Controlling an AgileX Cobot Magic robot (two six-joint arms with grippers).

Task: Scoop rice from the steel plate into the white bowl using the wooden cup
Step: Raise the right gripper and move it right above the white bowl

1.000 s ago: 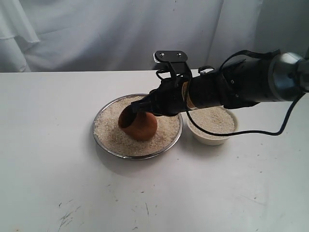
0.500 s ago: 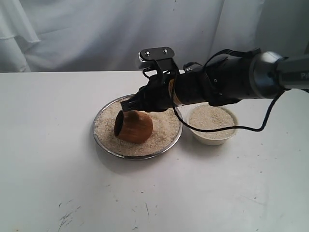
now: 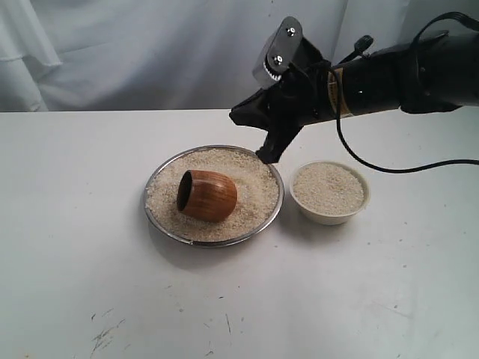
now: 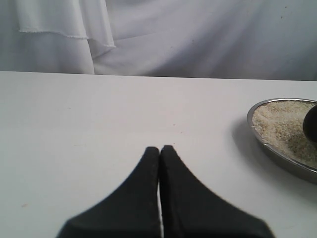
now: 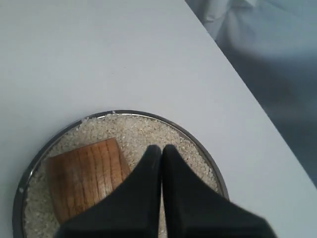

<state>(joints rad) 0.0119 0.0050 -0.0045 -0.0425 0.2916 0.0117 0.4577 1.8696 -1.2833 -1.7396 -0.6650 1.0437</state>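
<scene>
Since it let go, right pincer (image 3: 268, 155) lifted clear (tips together, empty); wooden cup (image 3: 209, 196) lying sideways on rice (image 3: 251, 188)

Surface: flat white table (image 3: 67, 247), its top smooth and matte.
Count: 2 dishes stand directly on it.
Plate: wide, shallow, round steel plate (image 3: 213, 244) with a thin raised rim, near the table's middle.
Bowl: small round cream-white bowl (image 3: 329, 218), just beside the plate, a narrow gap between them.
Marks: dark scuffs (image 3: 105, 336) on the near part of the top.
</scene>
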